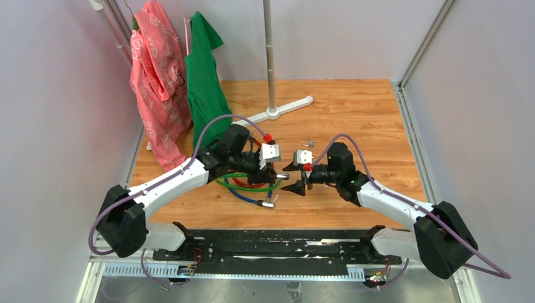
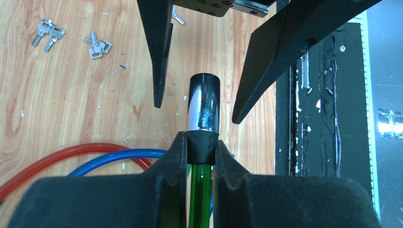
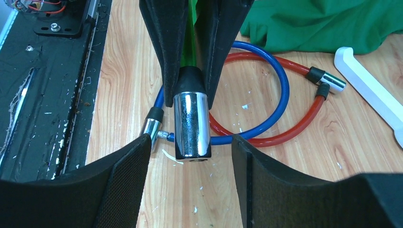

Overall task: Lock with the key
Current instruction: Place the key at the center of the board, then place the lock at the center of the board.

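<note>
Above the table point(image 1: 353, 113), left claw point(image 2: 200, 142) pinches the green cable lock point(image 2: 203, 102).

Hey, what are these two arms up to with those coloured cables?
The left pincer is clamped on the black collar of a green cable lock, pointing its chrome end at the right pincer, which stands open with a finger on either side of it, not gripping. The small keys lie loose on the wooden table; neither pincer holds one.
</note>
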Tool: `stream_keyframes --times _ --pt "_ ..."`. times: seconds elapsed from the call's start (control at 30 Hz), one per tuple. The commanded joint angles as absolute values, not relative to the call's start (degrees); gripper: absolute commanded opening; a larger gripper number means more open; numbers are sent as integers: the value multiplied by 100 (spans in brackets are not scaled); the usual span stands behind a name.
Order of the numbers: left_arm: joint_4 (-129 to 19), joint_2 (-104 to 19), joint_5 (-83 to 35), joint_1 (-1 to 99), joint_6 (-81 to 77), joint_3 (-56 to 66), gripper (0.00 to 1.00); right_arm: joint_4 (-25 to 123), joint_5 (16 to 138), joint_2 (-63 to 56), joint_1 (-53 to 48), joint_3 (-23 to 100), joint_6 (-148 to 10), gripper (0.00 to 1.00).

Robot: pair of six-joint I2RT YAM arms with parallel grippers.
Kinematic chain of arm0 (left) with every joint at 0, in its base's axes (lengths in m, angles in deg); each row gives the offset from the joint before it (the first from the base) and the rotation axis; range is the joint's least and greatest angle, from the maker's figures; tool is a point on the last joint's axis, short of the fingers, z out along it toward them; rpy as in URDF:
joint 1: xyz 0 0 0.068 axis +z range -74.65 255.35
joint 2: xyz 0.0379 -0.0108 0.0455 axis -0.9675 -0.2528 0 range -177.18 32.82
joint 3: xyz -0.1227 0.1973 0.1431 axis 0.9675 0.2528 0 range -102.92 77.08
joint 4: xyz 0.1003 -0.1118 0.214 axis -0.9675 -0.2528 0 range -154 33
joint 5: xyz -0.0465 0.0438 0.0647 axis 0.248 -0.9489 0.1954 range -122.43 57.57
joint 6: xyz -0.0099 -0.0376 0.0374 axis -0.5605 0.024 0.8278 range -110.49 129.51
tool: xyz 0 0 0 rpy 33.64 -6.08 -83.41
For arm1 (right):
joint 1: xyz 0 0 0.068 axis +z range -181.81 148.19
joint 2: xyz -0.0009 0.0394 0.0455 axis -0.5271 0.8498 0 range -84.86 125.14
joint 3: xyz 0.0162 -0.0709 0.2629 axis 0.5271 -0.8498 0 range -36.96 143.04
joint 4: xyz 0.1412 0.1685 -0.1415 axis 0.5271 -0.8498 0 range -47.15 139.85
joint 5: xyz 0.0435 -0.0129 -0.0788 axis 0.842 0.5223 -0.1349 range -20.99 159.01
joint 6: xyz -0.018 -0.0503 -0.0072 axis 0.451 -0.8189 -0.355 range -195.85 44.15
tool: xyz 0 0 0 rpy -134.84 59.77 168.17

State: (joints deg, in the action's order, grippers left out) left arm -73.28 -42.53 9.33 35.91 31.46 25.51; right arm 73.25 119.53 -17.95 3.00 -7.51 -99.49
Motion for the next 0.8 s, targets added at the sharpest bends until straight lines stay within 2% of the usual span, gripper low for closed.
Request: stream_keyframes --times 0.0,0.13,0.27,0.57,0.77 --pt "-7485 -4242 1001 3589 3275 2261 0 7488 11951 -1862 393 -700 -9919 66" --pt "-7793 -4339 857 3552 3563 2243 0 7478 11784 -1886 392 -710 -9999 65" --pt "-7437 -4393 702 3533 3456 2560 0 7591 11821 -1597 409 -672 -9741 61" --pt "-7249 -4533 632 3466 3573 2711 0 7951 11553 -1466 679 -743 -9512 60" --pt "-7214 -4558 660 3466 3534 2712 0 7893 11462 -1267 730 -621 -9517 52"
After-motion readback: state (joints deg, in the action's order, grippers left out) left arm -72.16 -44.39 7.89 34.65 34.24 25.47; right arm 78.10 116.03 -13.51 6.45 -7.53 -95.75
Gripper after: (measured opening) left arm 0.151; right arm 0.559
